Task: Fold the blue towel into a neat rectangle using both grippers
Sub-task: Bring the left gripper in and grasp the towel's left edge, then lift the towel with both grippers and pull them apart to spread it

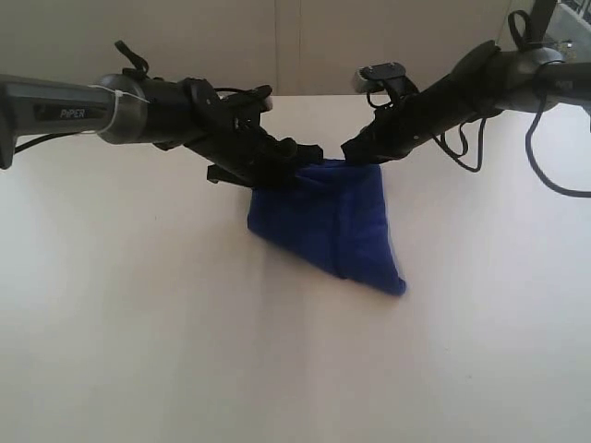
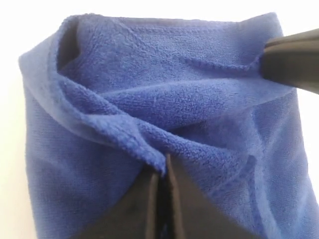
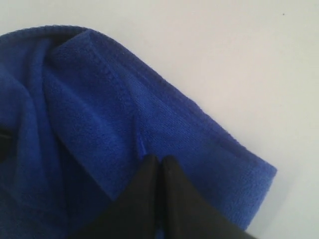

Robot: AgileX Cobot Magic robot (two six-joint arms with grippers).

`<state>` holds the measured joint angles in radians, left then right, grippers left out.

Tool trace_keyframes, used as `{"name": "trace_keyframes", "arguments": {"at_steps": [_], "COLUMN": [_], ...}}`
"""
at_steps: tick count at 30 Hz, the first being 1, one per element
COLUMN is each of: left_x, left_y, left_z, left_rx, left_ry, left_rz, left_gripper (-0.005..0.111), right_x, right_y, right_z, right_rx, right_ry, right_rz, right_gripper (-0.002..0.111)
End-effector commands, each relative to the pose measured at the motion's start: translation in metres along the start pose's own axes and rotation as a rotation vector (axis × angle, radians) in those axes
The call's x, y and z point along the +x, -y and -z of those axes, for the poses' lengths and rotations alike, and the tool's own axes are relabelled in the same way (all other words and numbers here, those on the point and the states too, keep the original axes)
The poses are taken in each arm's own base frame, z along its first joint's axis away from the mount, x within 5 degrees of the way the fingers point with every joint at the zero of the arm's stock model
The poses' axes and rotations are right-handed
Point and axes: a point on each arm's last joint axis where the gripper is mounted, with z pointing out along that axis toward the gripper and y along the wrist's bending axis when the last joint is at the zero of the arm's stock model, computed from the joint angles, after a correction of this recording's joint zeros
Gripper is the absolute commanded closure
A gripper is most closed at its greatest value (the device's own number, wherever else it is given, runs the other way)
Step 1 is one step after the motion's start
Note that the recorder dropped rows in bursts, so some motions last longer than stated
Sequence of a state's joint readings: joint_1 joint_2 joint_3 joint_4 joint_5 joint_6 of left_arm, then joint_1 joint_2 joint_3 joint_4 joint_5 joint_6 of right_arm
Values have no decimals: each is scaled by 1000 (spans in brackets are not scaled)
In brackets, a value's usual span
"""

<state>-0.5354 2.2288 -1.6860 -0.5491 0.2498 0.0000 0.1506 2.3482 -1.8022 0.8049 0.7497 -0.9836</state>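
– On the left side of the bench, what's the L claw doing?

– Tips pressed together, clamped on a bunched fold of the blue towel, right by the hem.

– And the towel itself, mid-frame?

– Hangs btwn the two claws as a slack, roughly triangular pouch. Top edge is held up. Low corner is on the bench or just above it, can't tell which. Cloth is doubled over and wrinkled, not a neat rect. yet.

– R side?

– R claw is closed tight too, nipping the towel's upper edge near a hemmed corner. The two claws are near each other, not touching.

– How'll it handle?

– My guess: light, soft, floppy, zero stiffness, so it sags wherever it's unsupported. Fluffy pile should give decent grip, so prob. not slippery. Nothing fragile. Main risks are catching only one layer, or the cloth bunching in the pinch.

– Best place to hold?

– Hemmed corners, w/ all layers in the pinch. Keep the edge taut btwn the claws so the fold lands square.
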Motion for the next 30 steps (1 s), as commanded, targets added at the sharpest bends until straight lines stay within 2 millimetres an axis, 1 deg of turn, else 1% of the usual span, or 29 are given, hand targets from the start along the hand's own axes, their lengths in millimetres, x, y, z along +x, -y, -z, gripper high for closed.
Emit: {"name": "trace_keyframes", "arguments": {"at_steps": [1,3,6,8,9,12,13,14,16,18,19,20,21,23,26,30], "left_x": [-2,-2,-7,-17,-19,-28,-31,-31,-30,-28,-27,-23,-16,-3,17,43], "left_y": [8,8,11,15,13,11,9,8,10,15,19,20,20,16,7,6], "left_z": [6,7,18,49,58,93,118,138,159,183,200,207,220,230,248,276], "left_rx": [18,19,31,47,42,11,-20,-58,-103,-135,-144,-151,-167,-197,-266,-276], "left_ry": [2,3,-4,-28,-36,-67,-95,-138,-169,-173,-140,-125,-102,-101,-61,16], "left_rz": [0,0,-79,-217,-245,-334,-385,-437,-492,-523,-533,-529,-537,-541,-522,-532], "left_gripper": [107,107,107,107,107,107,107,107,107,107,107,107,107,107,107,107], "right_x": [-1,-1,-1,-5,-6,-7,-9,-11,-14,-9,-6,-2,6,12,16,22], "right_y": [2,2,3,1,1,1,3,4,-1,-8,-15,-19,-25,-34,-55,-84], "right_z": [2,2,2,8,11,20,30,42,57,68,79,85,94,109,143,186], "right_rx": [7,7,12,13,9,31,77,107,112,117,135,149,176,198,239,264], "right_ry": [11,11,15,23,19,-6,-28,-31,-22,-24,-10,-5,1,7,44,106], "right_rz": [-12,-12,-16,-24,-20,-20,-70,-127,-148,-154,-156,-159,-156,-145,-107,-69], "right_gripper": [108,108,108,108,108,108,108,108,108,108,108,108,108,108,108,108]}}
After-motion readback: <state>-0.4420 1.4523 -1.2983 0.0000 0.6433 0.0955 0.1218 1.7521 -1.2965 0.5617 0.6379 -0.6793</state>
